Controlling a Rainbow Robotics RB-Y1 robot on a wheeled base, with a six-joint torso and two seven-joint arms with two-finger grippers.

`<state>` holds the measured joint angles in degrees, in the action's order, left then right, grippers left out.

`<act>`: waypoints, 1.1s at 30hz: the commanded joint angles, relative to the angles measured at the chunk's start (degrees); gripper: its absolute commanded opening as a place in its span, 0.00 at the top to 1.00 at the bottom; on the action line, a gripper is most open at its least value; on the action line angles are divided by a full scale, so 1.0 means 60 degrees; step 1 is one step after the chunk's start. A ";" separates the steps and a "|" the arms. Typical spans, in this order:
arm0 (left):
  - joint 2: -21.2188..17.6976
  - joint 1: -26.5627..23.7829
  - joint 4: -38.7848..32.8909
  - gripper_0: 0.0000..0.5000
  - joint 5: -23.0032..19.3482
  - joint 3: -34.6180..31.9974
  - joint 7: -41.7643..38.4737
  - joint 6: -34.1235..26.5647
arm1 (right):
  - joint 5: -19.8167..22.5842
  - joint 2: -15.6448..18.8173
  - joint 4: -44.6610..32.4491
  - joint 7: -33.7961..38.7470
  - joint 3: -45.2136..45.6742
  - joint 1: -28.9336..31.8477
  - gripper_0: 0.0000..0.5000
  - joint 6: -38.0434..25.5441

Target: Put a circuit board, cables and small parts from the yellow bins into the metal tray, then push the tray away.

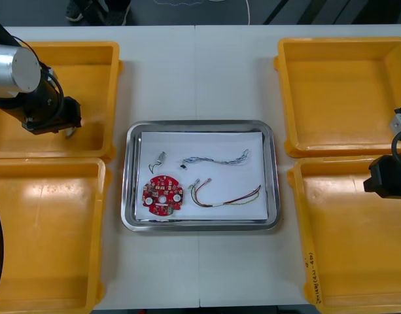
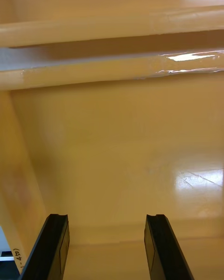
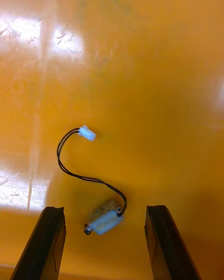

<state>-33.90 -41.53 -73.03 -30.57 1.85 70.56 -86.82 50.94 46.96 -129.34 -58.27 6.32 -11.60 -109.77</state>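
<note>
Left hand (image 3: 105,209) is down inside the far-left yellow bin (image 1: 56,47), fingers spread wide and holding nothing. The black cable (image 3: 93,180) lies loose on the bin floor. A small motor at one end sits right between the fingertips, and the wire loops away from there to a small plug. Neither finger is touching it.

That bin's side wall sits between the cable and the metal tray (image 1: 136,131) in the middle of the counter (image 1: 197,65).

On the tray's white inside:
- a red circuit board (image 1: 163,195) at the near-left
- a small metal part (image 1: 158,160) just beyond the board
- a blue and white cable (image 1: 216,159) stretched across the far part
- a red and yellow cable (image 1: 226,195) curled nearer

None of them touch.

Right hand (image 2: 107,217) hangs over the near-right yellow bin (image 1: 357,261), also wide apart with nothing in it. The bin's far wall and rim run across ahead of its fingers.
</note>
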 commanded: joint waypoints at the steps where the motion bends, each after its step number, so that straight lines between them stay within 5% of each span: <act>1: -0.0092 -0.0300 0.0527 0.00 -0.0178 0.0132 0.1585 0.0291 | -0.0243 -0.0194 -0.0285 -0.0352 0.0308 0.0073 0.07 -0.0039; 14: 0.0025 -0.0285 0.0746 0.02 -0.0310 0.0249 0.1673 0.0452 | -0.0683 -0.0707 -0.0270 -0.0586 0.0308 0.0073 0.06 -0.0039; 17: 0.0039 -0.0300 0.0849 0.27 -0.0310 0.0249 0.1673 0.0452 | -0.0654 -0.0707 -0.0285 -0.0586 0.0308 0.0073 0.07 -0.0039; 19: 0.0025 -0.0300 0.0849 0.84 -0.0339 0.0249 0.1673 0.0452 | -0.0654 -0.0707 -0.0285 -0.0616 0.0308 0.0073 0.06 -0.0039; 21: 0.0039 -0.0285 0.0849 0.98 -0.0324 0.0249 0.1688 0.0452 | -0.0683 -0.0721 -0.0285 -0.0630 0.0308 0.0073 0.07 -0.0039; 33: -0.0092 -0.0607 0.0820 1.00 -0.0368 0.0205 0.1673 0.0189 | -0.0800 -0.1073 -0.0285 -0.0835 0.0294 0.0087 0.07 -0.0039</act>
<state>-33.90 -42.08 -68.30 -32.22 2.27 77.88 -84.77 46.67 41.74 -129.35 -60.65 6.48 -11.58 -109.77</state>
